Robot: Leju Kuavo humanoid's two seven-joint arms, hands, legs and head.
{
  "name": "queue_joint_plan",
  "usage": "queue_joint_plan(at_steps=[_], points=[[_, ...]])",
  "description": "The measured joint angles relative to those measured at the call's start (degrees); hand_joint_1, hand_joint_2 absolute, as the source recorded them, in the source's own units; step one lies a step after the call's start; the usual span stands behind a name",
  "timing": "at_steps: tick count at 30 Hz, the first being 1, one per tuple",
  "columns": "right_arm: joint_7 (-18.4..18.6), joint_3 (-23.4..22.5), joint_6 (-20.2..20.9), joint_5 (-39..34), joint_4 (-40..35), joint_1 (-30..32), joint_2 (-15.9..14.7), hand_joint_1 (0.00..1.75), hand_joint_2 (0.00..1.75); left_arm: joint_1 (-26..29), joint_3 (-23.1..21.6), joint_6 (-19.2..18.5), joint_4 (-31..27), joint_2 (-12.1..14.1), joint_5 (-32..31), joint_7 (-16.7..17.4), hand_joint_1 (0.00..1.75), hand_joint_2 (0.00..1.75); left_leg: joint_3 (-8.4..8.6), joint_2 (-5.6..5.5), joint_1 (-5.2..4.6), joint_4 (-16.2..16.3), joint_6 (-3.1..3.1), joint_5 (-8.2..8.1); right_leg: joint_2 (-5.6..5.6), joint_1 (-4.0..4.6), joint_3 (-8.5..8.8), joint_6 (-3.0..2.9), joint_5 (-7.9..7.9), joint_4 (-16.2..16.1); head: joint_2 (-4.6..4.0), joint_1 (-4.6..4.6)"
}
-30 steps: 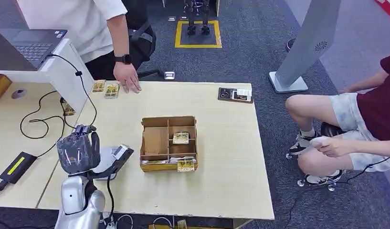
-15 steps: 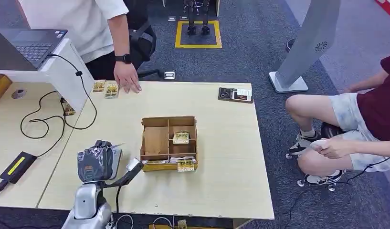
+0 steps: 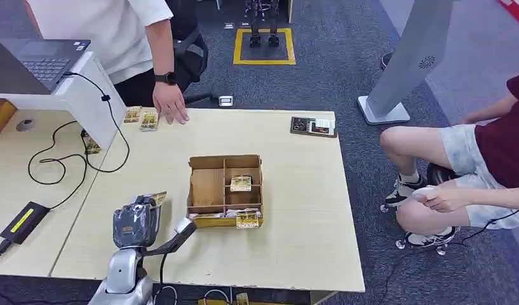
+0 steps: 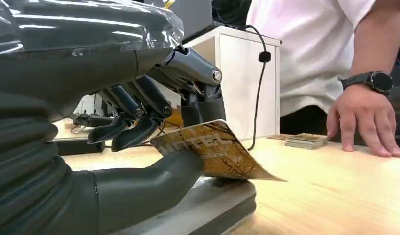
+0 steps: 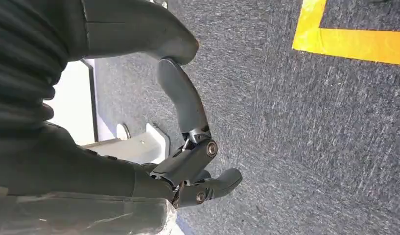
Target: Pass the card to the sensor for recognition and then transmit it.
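The card (image 4: 212,154) is yellow and brown with a pattern on it. The left hand (image 4: 139,122) holds it, pinched between the thick grey thumb below and a dark finger on top. Most of the card sticks out past the fingers, flat and a little tilted. In the head view the card (image 3: 157,198) peeks out at the top of the left hand (image 3: 137,223).

Right under the card and thumb is the grey sensor (image 4: 207,205), lying flat on the wooden table (image 4: 344,196). The card is just above it. I cannot tell if they touch.

Just beside the hand, on its right, is a brown cardboard box (image 3: 224,189) with small compartments. Some cards lie in them.

Far ahead of the hand, a person's hand (image 3: 169,105) with a black watch rests on the table edge. It is next to two little stacks of cards (image 3: 141,117). A black cable (image 3: 60,166) curls across the table on the other side of the hand.

The right hand (image 5: 188,161) hangs over dark grey carpet (image 5: 310,147) near a yellow line (image 5: 354,41). Its fingers are apart and it holds nothing.
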Motion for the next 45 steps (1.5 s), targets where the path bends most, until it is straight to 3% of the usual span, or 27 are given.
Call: queue_joint_plan(at_steps=[19, 21, 22, 29, 32, 36, 39, 45], points=[[-0.4, 0.0, 0.5, 0.2, -0.6, 0.1, 0.0, 0.0, 1.75, -2.0, -1.0, 0.1, 3.8, 0.1, 1.0, -0.1, 1.75, 1.75, 0.26, -0.01, 0.0, 0.0, 0.0, 0.0, -0.02, 0.0, 0.29, 0.0, 0.0, 0.0, 0.0, 0.02], [-0.6, -0.1, 0.4, 0.3, -0.7, 0.3, 0.0, 0.0, 1.75, -0.6, -1.0, 0.1, 0.9, 0.0, 1.9, -2.8, 1.75, 1.75, 0.27, -0.01, 0.0, 0.0, 0.0, 0.0, -0.01, 0.0, 0.27, 0.0, 0.0, 0.0, 0.0, 0.0], [-0.7, -0.1, 0.2, 0.3, -0.7, 0.4, 0.0, 0.0, 1.75, 0.3, -0.7, 0.2, -1.7, -0.4, 2.6, -5.7, 1.75, 1.75, 0.25, -0.01, 0.0, 0.0, 0.0, 0.0, -0.01, 0.0, 0.26, 0.0, 0.0, 0.0, 0.0, 0.02], [-1.0, -0.2, -0.3, 0.4, -0.9, 1.0, 0.1, 0.0, 1.75, 3.1, 9.7, 0.2, -18.0, -8.0, 9.2, -30.2, 1.75, 1.75, 0.11, -0.02, 0.0, 0.0, 0.0, 0.0, -0.01, 0.0, 0.14, 0.0, 0.0, 0.0, 0.0, 0.02], [-1.0, -0.2, -0.3, 0.4, -0.9, 1.0, 0.1, 0.0, 1.75, 3.1, 14.0, 0.2, -22.2, -11.1, 10.9, -34.2, 1.75, 1.75, 0.11, 0.0, 0.0, 0.0, 0.0, -0.01, 0.01, 0.0, 0.09, 0.0, 0.0, 0.0, 0.0, 0.0], [-1.0, -0.3, -0.4, 1.1, -1.2, 1.1, 0.3, 0.0, 1.75, 2.0, 18.9, 0.2, -26.1, -14.1, 19.4, -43.6, 1.75, 1.75, 0.11, 0.0, 0.01, 0.0, 0.0, 0.0, 0.0, 0.01, 0.08, 0.0, 0.0, 0.0, 0.0, 0.0], [-0.9, -0.3, -0.4, 1.4, -1.5, 1.2, 0.5, 0.0, 1.75, 1.4, 19.1, 0.1, -28.1, -14.5, 22.1, -44.3, 1.75, 1.75, 0.12, 0.0, 0.0, 0.0, 0.0, 0.0, 0.02, 0.0, 0.06, 0.0, 0.0, 0.0, 0.0, 0.02], [-0.8, -0.3, -0.3, 1.5, -1.7, 1.1, 0.7, 0.0, 1.75, 0.1, 19.0, 0.1, -30.2, -14.8, 21.4, -43.3, 1.75, 1.75, 0.12, 0.01, 0.0, 0.0, 0.0, 0.0, 0.03, 0.0, 0.06, 0.0, 0.01, 0.0, 0.0, 0.04]])
